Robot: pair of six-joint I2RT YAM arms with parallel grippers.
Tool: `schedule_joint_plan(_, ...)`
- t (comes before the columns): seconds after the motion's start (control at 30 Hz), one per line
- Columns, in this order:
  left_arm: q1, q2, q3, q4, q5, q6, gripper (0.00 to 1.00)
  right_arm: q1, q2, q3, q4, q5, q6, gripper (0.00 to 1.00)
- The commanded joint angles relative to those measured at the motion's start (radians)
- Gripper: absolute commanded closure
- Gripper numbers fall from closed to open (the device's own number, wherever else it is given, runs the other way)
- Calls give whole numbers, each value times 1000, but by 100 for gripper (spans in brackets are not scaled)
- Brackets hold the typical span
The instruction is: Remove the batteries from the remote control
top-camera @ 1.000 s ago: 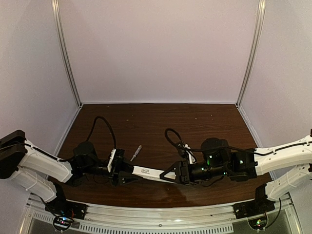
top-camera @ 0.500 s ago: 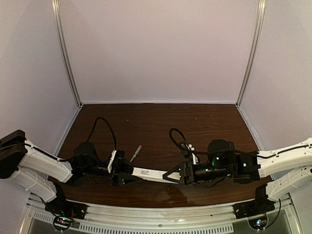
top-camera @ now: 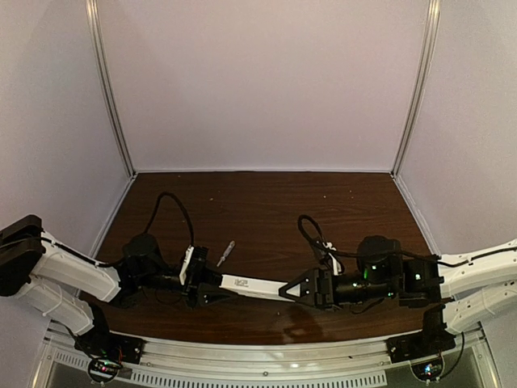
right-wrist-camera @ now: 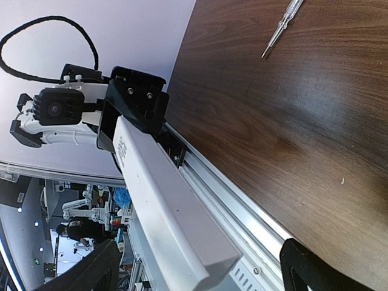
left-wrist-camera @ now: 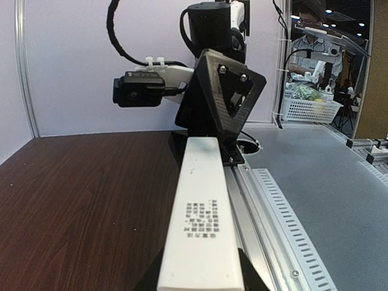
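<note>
The right gripper has slid back to the right along the remote control. I see its jaws spread wide, with the bar's right end between them. My left gripper is clenched on the remote's left end, holding it over the table's near edge. A screwdriver lies just beyond.

Both white-and-black jointed arms lie low over the table, wrists turned inward to face each other. The black two-finger left gripper is clamped on one end of a slim white plastic remote control. The black right gripper holds its triangular fingers spread wide either side of the other end.
</note>
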Motion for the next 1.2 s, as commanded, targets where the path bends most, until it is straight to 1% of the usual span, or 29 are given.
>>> schedule_joint_plan(0.0,3,18,42,25,-9,10,100,1,-11,33,-74,45,-10,7)
schedule_joint_plan(0.17,4,27,49,10,-11,17,100,0,18,85,-133,56,-20,7)
schedule_joint_plan(0.43,4,36,60,-20,-23,31,100,-1,107,172,-168,40,-40,16)
schedule_joint_plan(0.63,3,46,73,-50,-39,47,100,-11,172,230,-206,12,-62,15)
schedule_joint_plan(0.87,-46,68,111,-139,-124,103,100,-35,207,261,-228,-12,-74,19)
schedule_joint_plan(1.17,-49,76,114,-138,-135,107,100,-49,223,251,-210,-28,-76,24)
